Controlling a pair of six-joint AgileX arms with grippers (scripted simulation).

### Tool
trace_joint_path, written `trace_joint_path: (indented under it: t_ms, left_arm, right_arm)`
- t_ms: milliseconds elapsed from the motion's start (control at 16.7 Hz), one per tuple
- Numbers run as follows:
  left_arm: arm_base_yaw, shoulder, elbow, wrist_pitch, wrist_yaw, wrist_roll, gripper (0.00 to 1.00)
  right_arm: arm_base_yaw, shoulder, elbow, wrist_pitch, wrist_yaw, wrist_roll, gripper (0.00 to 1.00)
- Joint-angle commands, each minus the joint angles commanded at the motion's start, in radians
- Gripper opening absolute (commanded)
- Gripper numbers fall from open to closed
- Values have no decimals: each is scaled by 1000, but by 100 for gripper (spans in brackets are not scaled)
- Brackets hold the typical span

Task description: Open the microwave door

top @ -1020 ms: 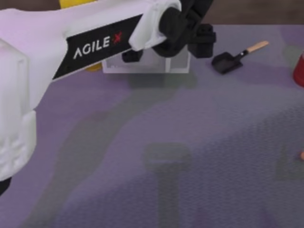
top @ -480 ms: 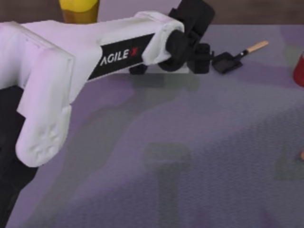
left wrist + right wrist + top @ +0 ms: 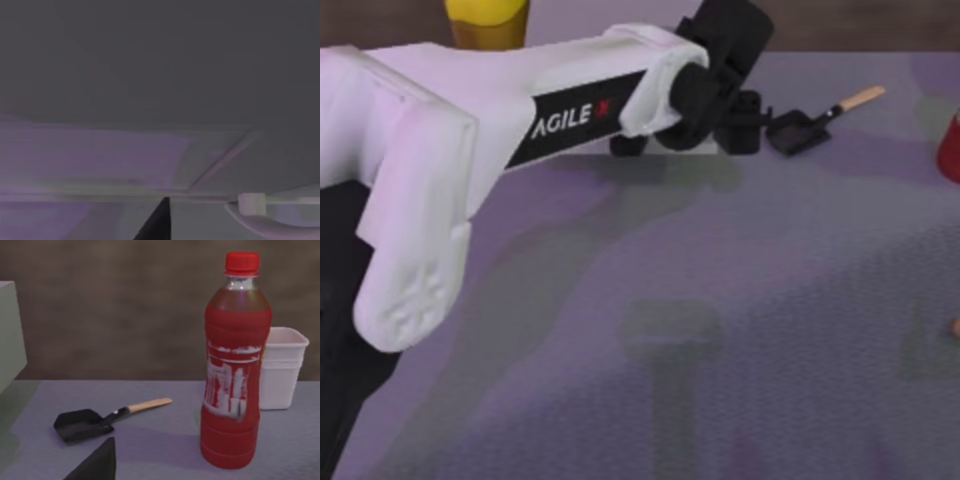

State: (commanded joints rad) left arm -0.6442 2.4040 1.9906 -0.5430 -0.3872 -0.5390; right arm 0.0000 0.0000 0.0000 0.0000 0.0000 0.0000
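Observation:
My left arm reaches across the back of the table in the top view and covers nearly all of the microwave [image 3: 655, 152], leaving only a pale sliver under the wrist. My left gripper [image 3: 720, 120] is right at its front. In the left wrist view the microwave door [image 3: 160, 65] fills the picture as a flat grey pane with a pale frame [image 3: 220, 160] below it. A small pale block [image 3: 252, 202] on a curved bar sits close by. I cannot tell whether the door is ajar. The microwave's side [image 3: 7, 335] shows in the right wrist view.
A yellow container [image 3: 485, 20] stands behind the left arm. A black scoop with a wooden handle [image 3: 800, 130] lies right of the microwave. A red bottle [image 3: 235, 365] and a white tub [image 3: 282, 367] stand at the right edge, near my parked right gripper [image 3: 150, 476].
A second ago the left arm stood nearer the camera and the microwave's front showed below it. The arm has since dropped over the microwave; its dark gripper parts edged slightly right.

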Motion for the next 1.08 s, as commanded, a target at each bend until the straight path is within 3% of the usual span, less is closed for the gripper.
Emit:
trace_joint_path:
  t_ms: [360, 1080]
  left_arm:
    - [0, 0, 0, 0, 0, 0, 2]
    - [-36, -55, -97, 18, -1, -12, 0]
  right_arm:
    - [0, 0, 0, 0, 0, 0, 100]
    - [0, 0, 0, 0, 0, 0, 100]
